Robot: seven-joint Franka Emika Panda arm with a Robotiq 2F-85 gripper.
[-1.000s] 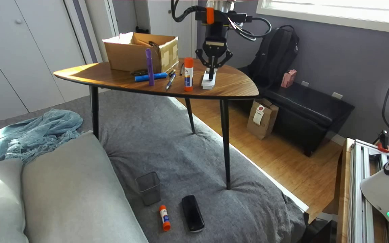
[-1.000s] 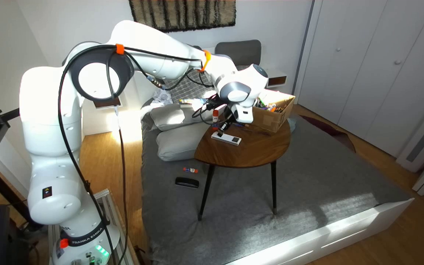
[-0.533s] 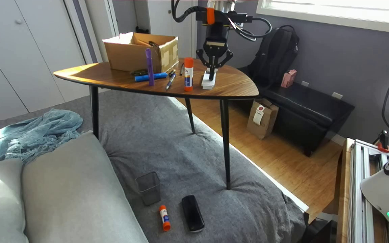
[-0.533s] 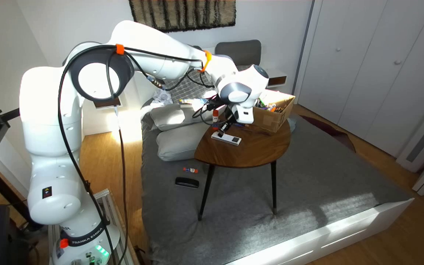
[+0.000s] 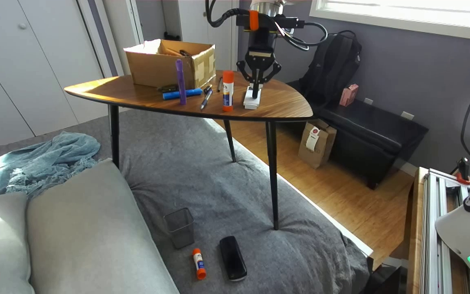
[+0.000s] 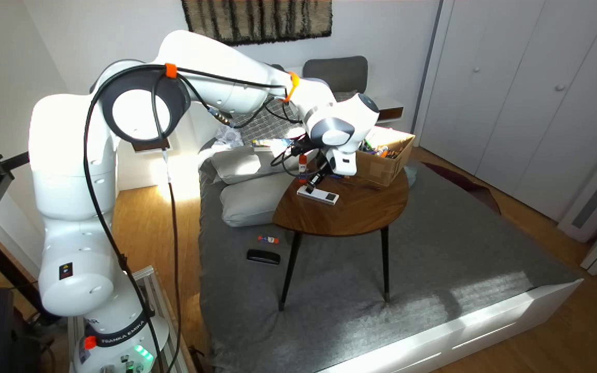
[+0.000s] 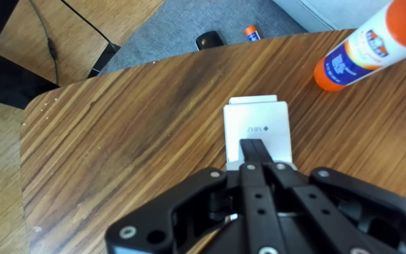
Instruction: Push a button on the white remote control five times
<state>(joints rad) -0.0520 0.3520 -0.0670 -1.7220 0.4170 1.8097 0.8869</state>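
Right of the wrist view's centre, the empty jaws, pressed together, touch or nearly touch the white remote control (image 7: 257,120); pressing seems underway, presses done and remaining uncountable.

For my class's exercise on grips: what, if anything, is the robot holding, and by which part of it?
Nothing is held. The fingers are shut against each other with nothing between them, pointing down at the white remote control.

White remote control (image 7: 256,118), dark-streaked brown tabletop (image 7: 136,141), orange, white and blue glue stick (image 7: 368,49), grey bedspread (image 5: 202,167)
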